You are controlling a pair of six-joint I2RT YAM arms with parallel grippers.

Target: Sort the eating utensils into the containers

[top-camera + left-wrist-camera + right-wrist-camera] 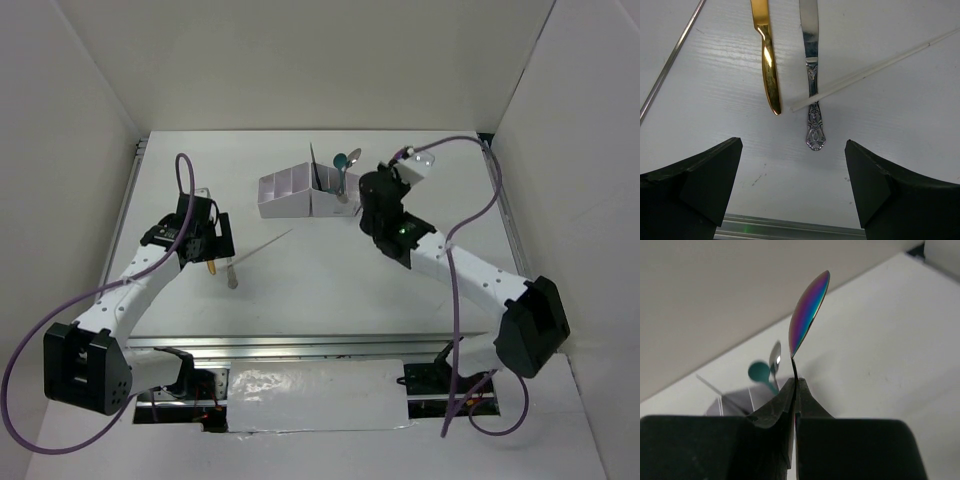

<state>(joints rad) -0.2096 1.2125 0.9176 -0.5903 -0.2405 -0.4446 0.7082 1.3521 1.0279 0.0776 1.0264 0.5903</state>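
White tabletop (330,280) lying under both arms | right gripper (796,390) clamping iridescent spoon (810,310) by its handle, bowl pointing up, near organizer box (296,196) | teal spoon (761,373) and silver spoon (775,354) standing in the box | left gripper (791,150) hovering, fingers wide apart, over gold-handled piece (769,65) and silver knife (811,75) | thin pale stick (870,67) lying across the knife's handle

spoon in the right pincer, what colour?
The spoon is iridescent, purple shading to blue-green; right wrist view shows it best.
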